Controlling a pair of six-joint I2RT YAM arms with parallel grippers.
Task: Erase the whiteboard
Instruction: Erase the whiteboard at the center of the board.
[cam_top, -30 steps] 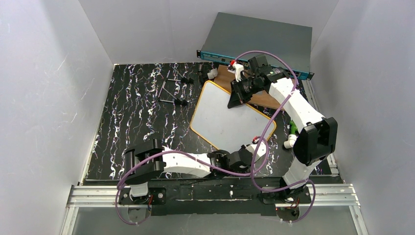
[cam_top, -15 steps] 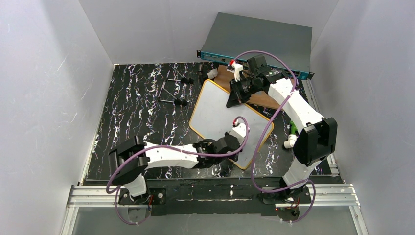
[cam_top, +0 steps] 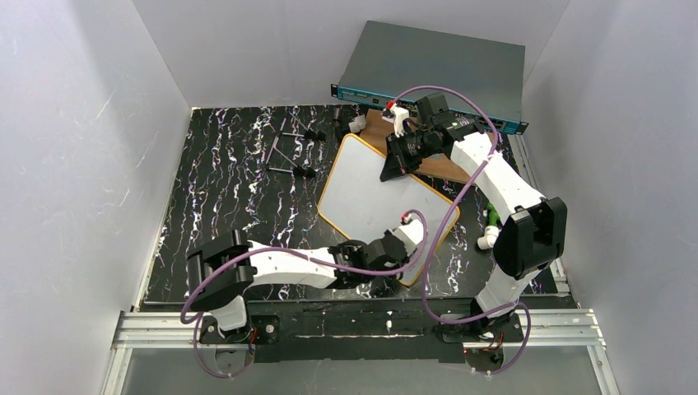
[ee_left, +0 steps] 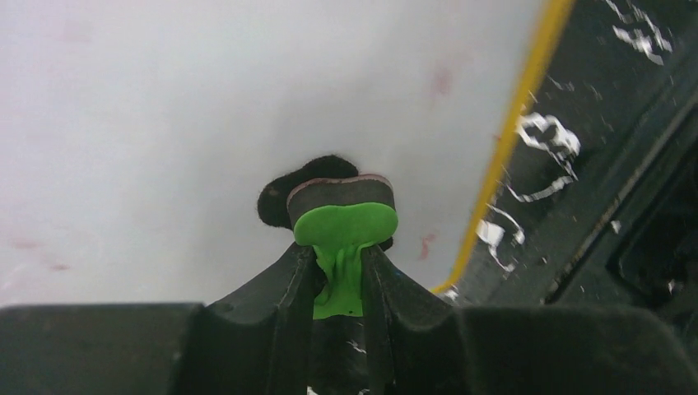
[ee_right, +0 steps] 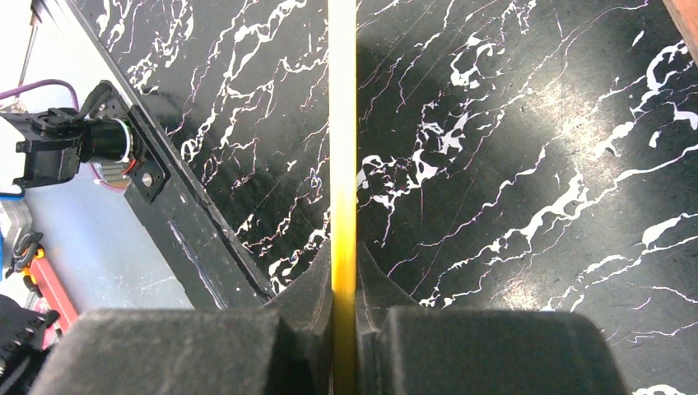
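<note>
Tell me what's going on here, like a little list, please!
whiteboard: mostly white, with faint red smudges
eraser: green grip, dark pad on the board near its yellow rim
left gripper: jaws shut on the eraser
right gripper: jaws shut on the whiteboard's yellow rim
wooden board: behind the whiteboard, partly hidden
table: black with white veins

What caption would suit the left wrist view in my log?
Left gripper holds a green eraser, felt pad against the whiteboard near its yellow frame, faint red smudges around.
</note>
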